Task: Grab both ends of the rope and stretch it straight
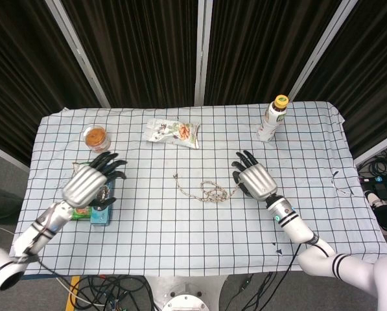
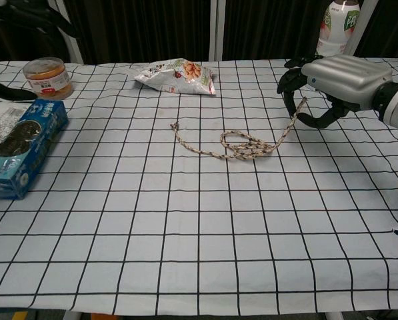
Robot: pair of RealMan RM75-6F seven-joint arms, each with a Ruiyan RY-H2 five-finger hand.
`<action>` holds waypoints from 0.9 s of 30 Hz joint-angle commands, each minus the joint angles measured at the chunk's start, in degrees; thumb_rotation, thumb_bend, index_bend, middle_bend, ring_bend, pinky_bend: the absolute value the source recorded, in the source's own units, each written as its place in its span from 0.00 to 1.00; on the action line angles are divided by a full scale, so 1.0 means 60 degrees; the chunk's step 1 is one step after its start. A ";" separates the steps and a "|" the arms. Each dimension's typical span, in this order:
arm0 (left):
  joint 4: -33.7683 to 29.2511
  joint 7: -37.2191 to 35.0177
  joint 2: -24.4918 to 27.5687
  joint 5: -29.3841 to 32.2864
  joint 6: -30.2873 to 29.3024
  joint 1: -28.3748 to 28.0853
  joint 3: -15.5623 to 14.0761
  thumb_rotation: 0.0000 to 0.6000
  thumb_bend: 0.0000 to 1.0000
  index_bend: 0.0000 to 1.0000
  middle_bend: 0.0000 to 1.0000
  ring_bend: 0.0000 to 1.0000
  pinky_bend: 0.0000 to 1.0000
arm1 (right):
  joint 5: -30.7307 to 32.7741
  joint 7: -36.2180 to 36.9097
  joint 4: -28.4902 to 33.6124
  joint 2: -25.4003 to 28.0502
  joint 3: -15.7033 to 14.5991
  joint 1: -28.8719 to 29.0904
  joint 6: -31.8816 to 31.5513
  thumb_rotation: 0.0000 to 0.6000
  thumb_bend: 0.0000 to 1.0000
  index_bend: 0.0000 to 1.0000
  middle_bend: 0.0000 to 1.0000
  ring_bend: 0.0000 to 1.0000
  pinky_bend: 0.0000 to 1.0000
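My right hand (image 1: 256, 181) is raised above the surface, back of the hand upward, with its dark fingers (image 2: 293, 79) curled down and inward; one end of the rope (image 2: 291, 124) is pinched in them and trails slack down to the table. My right forearm runs back toward the lower right, wrist roughly in line with it. My left hand (image 1: 89, 183) is held over the left side of the surface, back upward, fingers (image 1: 110, 163) spread apart and holding nothing. My left forearm slants down toward the lower left corner.
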State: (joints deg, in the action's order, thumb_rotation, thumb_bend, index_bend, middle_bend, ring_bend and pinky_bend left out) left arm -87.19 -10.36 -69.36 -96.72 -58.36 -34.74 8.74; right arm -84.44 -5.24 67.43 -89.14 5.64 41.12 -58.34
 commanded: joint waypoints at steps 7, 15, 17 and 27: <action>0.2059 0.1263 -0.2823 0.1035 0.2366 -0.2425 0.0465 1.00 0.23 0.41 0.13 0.02 0.00 | 0.0240 -0.0499 0.0380 0.0201 0.0100 0.0017 0.0165 1.00 0.45 0.64 0.23 0.00 0.00; 0.3151 0.2043 -0.4019 0.2119 0.3347 -0.3285 0.0638 1.00 0.30 0.44 0.12 0.00 0.00 | 0.0383 -0.0591 0.0333 0.0149 0.0157 0.0074 0.0308 1.00 0.45 0.64 0.23 0.00 0.00; 0.3319 0.2226 -0.4206 0.2252 0.3403 -0.3425 0.0650 1.00 0.31 0.46 0.12 0.00 0.00 | 0.0392 -0.0573 0.0281 0.0114 0.0159 0.0097 0.0346 1.00 0.45 0.64 0.23 0.00 0.00; 0.3958 0.2964 -0.5000 0.2909 0.3436 -0.3769 0.0528 1.00 0.31 0.48 0.12 0.00 0.00 | 0.0357 -0.0449 0.0163 0.0057 0.0158 0.0137 0.0355 1.00 0.46 0.64 0.23 0.00 0.00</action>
State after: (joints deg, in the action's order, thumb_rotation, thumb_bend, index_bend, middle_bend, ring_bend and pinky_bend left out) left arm -63.62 7.23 -99.10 -79.54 -37.77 -57.22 12.05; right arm -82.30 -7.93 68.41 -88.80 6.59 41.94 -56.21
